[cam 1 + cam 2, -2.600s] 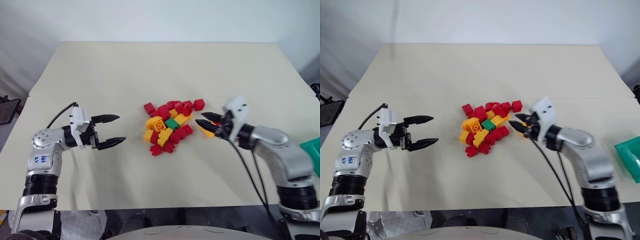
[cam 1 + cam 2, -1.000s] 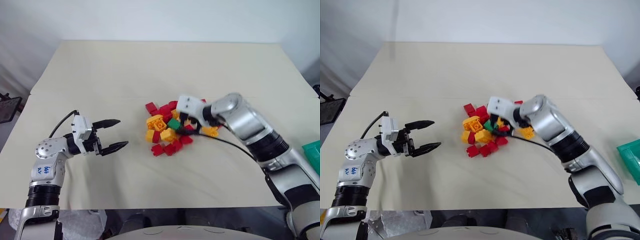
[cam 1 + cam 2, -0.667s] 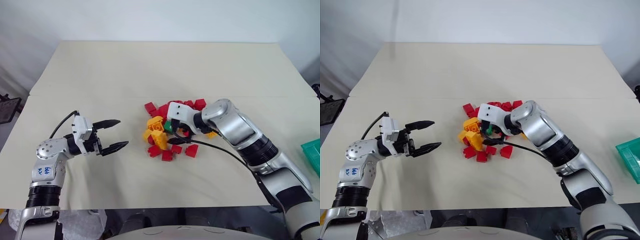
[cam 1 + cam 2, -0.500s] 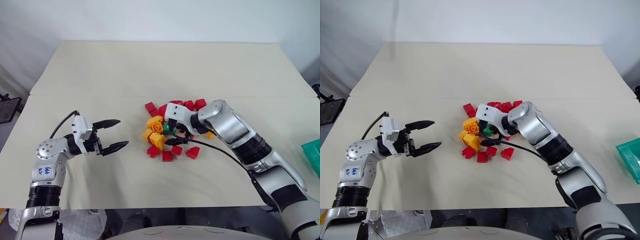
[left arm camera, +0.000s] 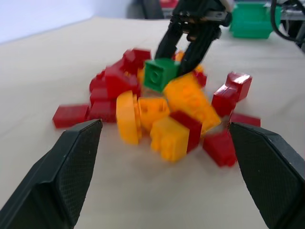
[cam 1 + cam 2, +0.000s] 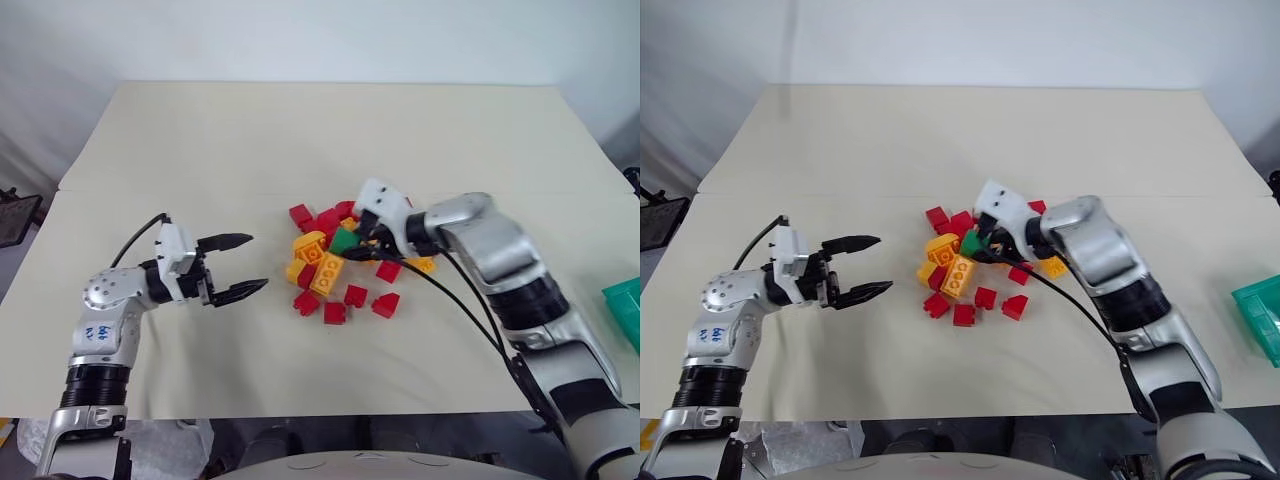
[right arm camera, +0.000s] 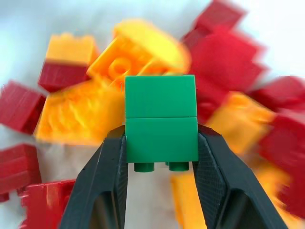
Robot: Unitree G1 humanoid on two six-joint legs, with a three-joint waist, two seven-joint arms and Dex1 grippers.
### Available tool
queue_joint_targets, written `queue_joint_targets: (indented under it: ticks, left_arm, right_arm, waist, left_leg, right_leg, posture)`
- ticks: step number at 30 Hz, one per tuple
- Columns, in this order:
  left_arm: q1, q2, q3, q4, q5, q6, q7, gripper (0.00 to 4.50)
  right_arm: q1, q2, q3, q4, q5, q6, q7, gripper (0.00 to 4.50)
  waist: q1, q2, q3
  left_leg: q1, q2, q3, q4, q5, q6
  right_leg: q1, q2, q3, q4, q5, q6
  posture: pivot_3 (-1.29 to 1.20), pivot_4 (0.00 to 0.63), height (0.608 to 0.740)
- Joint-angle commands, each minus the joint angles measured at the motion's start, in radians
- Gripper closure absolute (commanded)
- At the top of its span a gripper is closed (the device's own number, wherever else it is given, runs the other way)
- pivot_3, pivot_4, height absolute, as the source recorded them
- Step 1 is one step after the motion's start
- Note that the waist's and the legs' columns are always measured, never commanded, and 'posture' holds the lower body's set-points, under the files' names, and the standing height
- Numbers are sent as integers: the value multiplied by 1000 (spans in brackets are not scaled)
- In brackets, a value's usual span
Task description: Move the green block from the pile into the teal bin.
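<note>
The green block is pinched between the two black fingers of my right gripper, which is shut on it. The block is still in the pile of red and yellow-orange bricks in the middle of the table. In the left wrist view the green block sits among the other bricks. My left gripper stands open to the left of the pile, pointing at it, with nothing between its fingers. The teal bin shows at the table's right edge.
The cream table stretches far behind the pile. Four loose red bricks lie on the near side of the pile. A black cable trails from my right wrist over the table.
My right gripper has moved down and leftward to the pile and shut on the green block, pushing some bricks apart. My left gripper has shifted slightly toward the pile.
</note>
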Motion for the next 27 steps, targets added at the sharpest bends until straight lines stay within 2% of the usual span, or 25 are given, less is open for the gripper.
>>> queue_joint_targets:
  ticks: [1,5,11,18,27]
  left_arm:
    - [-38,-22,-37,-53,-12,15,-2,0]
    - [-127,-80,-110,-29,30,19,18,0]
    - [-298,-236,-227,118,122,-23,59,0]
    - [-424,-372,-267,295,161,-104,54,0]
    - [-513,-492,-274,441,191,-173,55,0]
  right_arm:
    - [54,-33,-155,-118,62,30,-54,3034]
    - [173,-99,-344,-224,91,47,-134,3034]
    - [451,-232,-623,-366,61,47,-244,3034]
    - [682,-229,-956,-462,-2,101,-413,3034]
    - [829,-185,-1180,-563,-101,181,-594,3034]
  waist:
    - [3,0,0]
    - [18,0,0]
    - [43,0,0]
    - [43,0,0]
    - [47,0,0]
  left_leg:
    - [0,0,0,0,0,0]
    - [0,0,1,1,0,0]
    - [-5,-5,3,5,0,0]
    - [-8,-4,4,10,0,1]
    - [-8,-5,1,10,1,2]
  right_leg:
    - [0,0,0,0,0,0]
    - [0,0,0,0,0,0]
    - [0,1,-1,-1,1,2]
    - [-1,1,-2,0,1,2]
    - [-1,0,1,0,2,4]
  posture:
    - [0,150,740]
    - [0,150,740]
    - [0,150,740]
    - [0,150,740]
    - [0,150,740]
